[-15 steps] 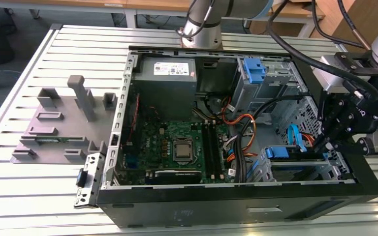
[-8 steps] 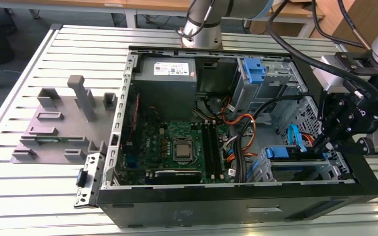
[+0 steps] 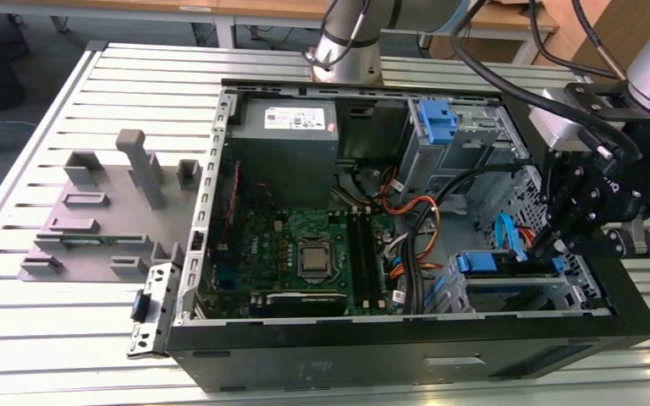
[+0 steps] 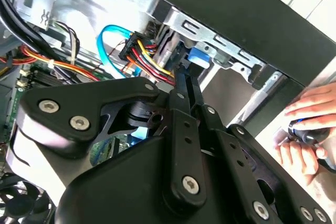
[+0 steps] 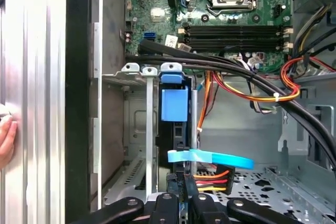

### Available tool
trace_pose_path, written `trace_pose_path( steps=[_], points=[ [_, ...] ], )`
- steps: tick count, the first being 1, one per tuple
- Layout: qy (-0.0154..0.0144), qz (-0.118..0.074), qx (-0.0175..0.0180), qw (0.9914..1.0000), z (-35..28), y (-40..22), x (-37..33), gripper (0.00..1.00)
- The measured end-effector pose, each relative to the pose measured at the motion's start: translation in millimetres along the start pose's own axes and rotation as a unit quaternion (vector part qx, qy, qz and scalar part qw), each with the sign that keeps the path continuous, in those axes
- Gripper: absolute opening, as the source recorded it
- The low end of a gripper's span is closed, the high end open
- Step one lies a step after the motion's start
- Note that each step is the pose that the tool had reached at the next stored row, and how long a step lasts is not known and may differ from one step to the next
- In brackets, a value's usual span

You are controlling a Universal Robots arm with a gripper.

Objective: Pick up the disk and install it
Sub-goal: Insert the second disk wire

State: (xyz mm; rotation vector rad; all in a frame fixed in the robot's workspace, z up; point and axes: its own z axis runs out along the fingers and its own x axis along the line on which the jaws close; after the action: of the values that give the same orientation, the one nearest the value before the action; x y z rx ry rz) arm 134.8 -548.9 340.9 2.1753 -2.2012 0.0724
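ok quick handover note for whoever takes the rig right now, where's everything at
Pincer: at the top of the open computer case, at the drive cage, close to the cabled end of the disk. It is shut.
Disk: on edge in a slot of the cage, its blue bracket facing the motherboard. A flat blue cable and a bundle of power wires lie by its near end.
Done: the disk is off the table and in the cage.
Left: whether it is fully seated, and whether it has been let go, does not show.
Note: a person's hand rests just outside the case wall.
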Motion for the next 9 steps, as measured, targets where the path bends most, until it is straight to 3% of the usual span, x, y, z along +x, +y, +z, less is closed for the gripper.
trace_pose_path(
  steps=[2, 4, 9],
  points=[
    [0.0084, 0.0, 0.0001, 0.99996, 0.0, 0.0, 0.0, 0.16],
    [0.0144, 0.0, 0.0002, 0.9999, 0.6, 0.1, -0.8, 0.16],
    [0.0181, 0.0, 0.0002, 0.99984, 1.6, 0.2, -7.8, 0.16]
  ],
)
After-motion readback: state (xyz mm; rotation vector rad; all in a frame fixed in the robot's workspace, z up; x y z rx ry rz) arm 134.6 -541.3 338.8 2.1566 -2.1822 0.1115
